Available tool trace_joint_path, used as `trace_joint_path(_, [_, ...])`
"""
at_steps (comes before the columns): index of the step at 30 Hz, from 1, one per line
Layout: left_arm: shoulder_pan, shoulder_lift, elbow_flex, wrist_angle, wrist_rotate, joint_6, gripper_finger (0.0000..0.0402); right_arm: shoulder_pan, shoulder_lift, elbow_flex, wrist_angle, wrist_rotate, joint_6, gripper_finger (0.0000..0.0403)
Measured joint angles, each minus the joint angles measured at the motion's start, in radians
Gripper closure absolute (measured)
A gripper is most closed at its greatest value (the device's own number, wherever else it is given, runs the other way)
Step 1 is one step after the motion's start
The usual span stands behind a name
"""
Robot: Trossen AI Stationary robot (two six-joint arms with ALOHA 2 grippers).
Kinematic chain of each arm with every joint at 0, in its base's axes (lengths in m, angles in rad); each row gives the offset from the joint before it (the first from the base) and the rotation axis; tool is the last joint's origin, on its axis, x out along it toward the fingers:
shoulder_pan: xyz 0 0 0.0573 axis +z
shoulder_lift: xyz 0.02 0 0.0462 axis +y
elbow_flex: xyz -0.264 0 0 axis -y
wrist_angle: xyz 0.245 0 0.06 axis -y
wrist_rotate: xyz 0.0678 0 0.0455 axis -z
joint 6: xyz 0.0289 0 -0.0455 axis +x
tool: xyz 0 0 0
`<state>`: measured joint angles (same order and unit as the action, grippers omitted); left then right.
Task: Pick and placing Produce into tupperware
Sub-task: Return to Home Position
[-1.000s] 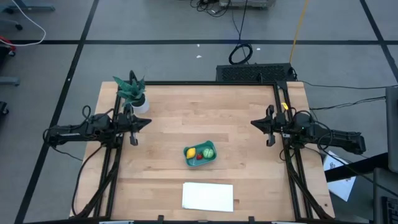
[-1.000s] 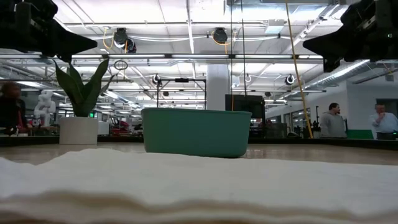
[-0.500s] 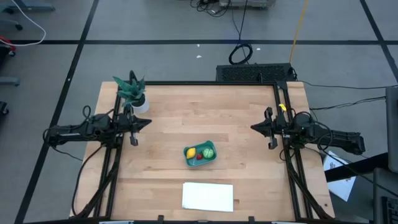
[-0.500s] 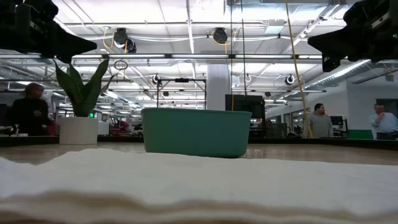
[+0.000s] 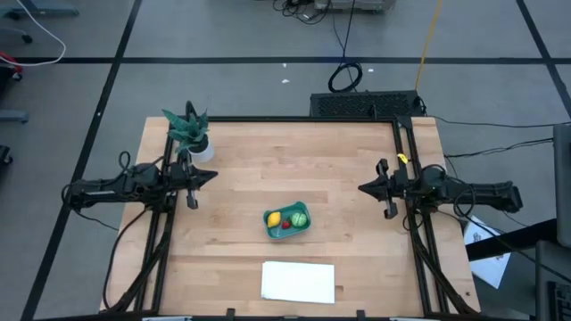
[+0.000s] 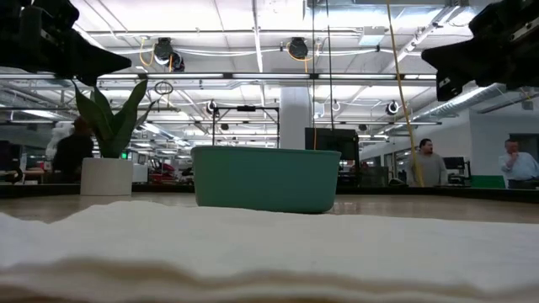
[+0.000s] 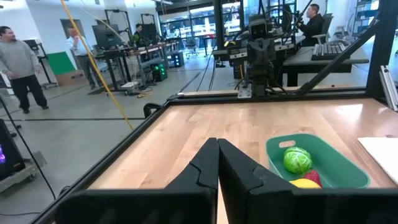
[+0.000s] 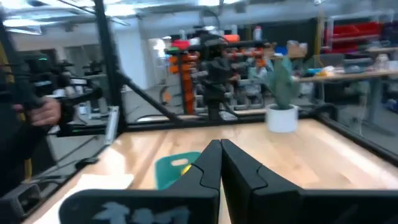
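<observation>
The teal tupperware (image 5: pixel 287 222) sits on the table's middle, toward the near edge. In it lie the yellow lemon (image 5: pixel 273 219), the round green fruit (image 5: pixel 299 217) and the red strawberry (image 5: pixel 286 226). The left wrist view shows the tupperware (image 7: pixel 329 167) with the green fruit (image 7: pixel 297 159), the strawberry (image 7: pixel 313 177) and the lemon (image 7: pixel 305 183) inside. My left gripper (image 5: pixel 215 175) hangs shut above the table's left side. My right gripper (image 5: pixel 360 187) hangs shut above the right side. Both stay well clear of the tupperware. The shut fingertips meet in each wrist view, left gripper (image 7: pixel 217 144), right gripper (image 8: pixel 219 147).
A flat white sheet (image 5: pixel 298 281) lies by the near edge, filling the low view's foreground (image 6: pixel 253 252). A teal potted plant (image 5: pixel 190 132) stands at the far left corner. Bare wood (image 5: pixel 294 160) spreads between the arms. People stand in the room beyond the table.
My right gripper has swung a little toward the table's near edge, its arm now lying level across the right edge. It has stayed shut. The fruits and the tupperware have kept still.
</observation>
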<state>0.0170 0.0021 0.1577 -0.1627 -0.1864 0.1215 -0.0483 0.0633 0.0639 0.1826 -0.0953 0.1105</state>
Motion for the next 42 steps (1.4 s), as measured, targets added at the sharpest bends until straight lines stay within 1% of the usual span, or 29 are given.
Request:
trace_joint_path(2, [0.000, 0.000, 0.000, 0.000, 0.000, -0.001, 0.0396, 0.011, 0.001, -0.016, 0.020, 0.024, -0.012, 0.0403])
trace_joint_path(14, [0.000, 0.000, 0.000, -0.040, -0.006, 0.000, 0.0396, 0.011, 0.000, -0.027, 0.007, 0.021, -0.041, 0.0403])
trace_joint_path(24, [0.000, 0.000, 0.000, -0.038, -0.006, -0.003, 0.0396, 0.011, 0.000, -0.028, 0.007, 0.015, -0.035, 0.0403])
trace_joint_path(31, [0.000, 0.000, 0.000, -0.038, 0.055, 0.001, 0.0396, 0.011, 0.000, -0.029, -0.005, 0.012, -0.025, 0.0403])
trace_joint_path(42, [0.000, 0.000, -0.006, -0.054, 0.056, 0.001, 0.0396, 0.011, 0.000, -0.029, -0.009, 0.012, -0.025, 0.0403])
